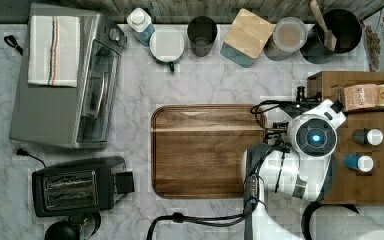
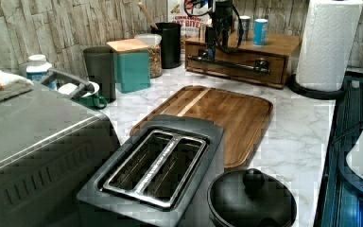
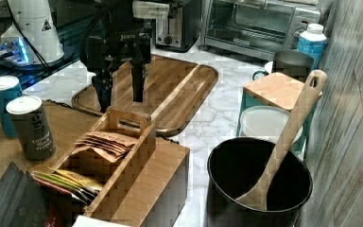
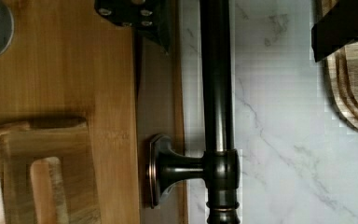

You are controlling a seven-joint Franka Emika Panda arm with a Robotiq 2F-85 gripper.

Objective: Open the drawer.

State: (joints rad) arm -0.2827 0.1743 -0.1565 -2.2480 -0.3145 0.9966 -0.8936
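gripper (image 4: 242, 28) fingers apart astride handle (image 4: 217, 93) | drawer (image 2: 236, 60) near flush | bare marble (image 1: 205, 82) between cabinet and board (image 1: 207, 150)

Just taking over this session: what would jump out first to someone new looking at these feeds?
The gripper hangs jaws open over the black bar handle of the drawer, one finger on each side of it. The big dark cutting board fills the marble counter's middle, with the toaster toward the top view's left.

Brown wooden drawer (image 2: 236, 60), black bar handle (image 4: 217, 93), barely ajar.
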